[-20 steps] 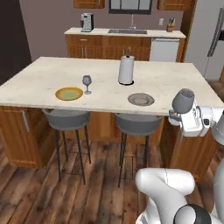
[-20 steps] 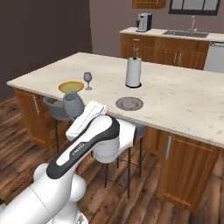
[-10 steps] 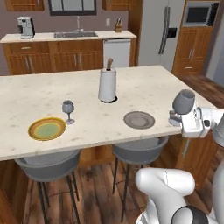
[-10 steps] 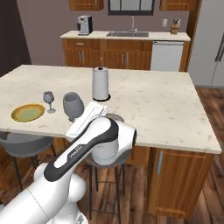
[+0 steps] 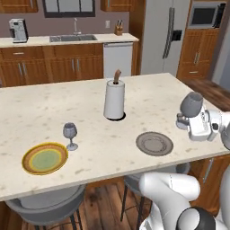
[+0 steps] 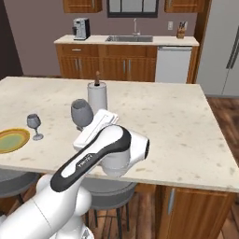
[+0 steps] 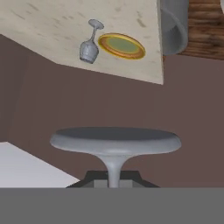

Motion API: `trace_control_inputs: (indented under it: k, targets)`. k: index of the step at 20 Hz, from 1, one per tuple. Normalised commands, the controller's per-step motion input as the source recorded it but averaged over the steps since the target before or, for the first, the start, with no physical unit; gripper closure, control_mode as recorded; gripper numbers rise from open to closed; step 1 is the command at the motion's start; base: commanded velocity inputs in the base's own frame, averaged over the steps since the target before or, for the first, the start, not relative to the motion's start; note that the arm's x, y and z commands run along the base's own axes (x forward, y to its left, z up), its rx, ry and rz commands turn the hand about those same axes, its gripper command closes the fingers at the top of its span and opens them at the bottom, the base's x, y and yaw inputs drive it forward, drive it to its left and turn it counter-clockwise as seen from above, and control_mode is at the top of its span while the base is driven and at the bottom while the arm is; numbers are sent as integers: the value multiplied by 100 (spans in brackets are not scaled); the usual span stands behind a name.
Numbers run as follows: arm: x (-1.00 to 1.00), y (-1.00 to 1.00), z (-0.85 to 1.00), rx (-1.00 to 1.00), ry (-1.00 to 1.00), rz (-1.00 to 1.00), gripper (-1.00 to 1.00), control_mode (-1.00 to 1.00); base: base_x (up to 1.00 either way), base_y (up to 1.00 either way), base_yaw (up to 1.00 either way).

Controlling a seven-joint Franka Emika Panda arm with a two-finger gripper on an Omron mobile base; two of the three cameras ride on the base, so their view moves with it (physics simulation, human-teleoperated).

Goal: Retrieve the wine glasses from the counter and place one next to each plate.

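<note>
here hand (image 5: 183, 121) grips a wine glass (image 5: 192, 104) near the grey plate (image 5: 154, 143).

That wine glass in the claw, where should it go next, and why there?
Probably over and down beside the grey plate. The claw is shut on the held wine glass, lifted at the island's right side. The yellow-rimmed plate already has a wine glass standing next to it, while the grey one has none.

Base cameras swing round the island worktop (image 5: 90, 134), whole scene shifts, grey plate (image 5: 154, 143) still not under the held wine glass (image 5: 192, 104).
</note>
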Motion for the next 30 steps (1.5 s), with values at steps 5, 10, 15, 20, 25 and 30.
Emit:
trace_control_inputs:
  k: [5, 10, 15, 20, 25, 30]
  targets:
    - [0, 0, 0, 0, 0, 0, 100, 100, 42, -27, 14]
    - [0, 0, 0, 0, 0, 0, 100, 100, 1, -37, 45]
    - [0, 0, 0, 0, 0, 0, 100, 100, 10, -45, 30]
    - [0, 0, 0, 0, 0, 0, 100, 100, 36, -35, 10]
    - [49, -35, -28, 0, 3, 0, 100, -100, 8, -7, 0]
    - [46, -60, -42, -1, 4, 0, 100, -100, 0, 0, 0]
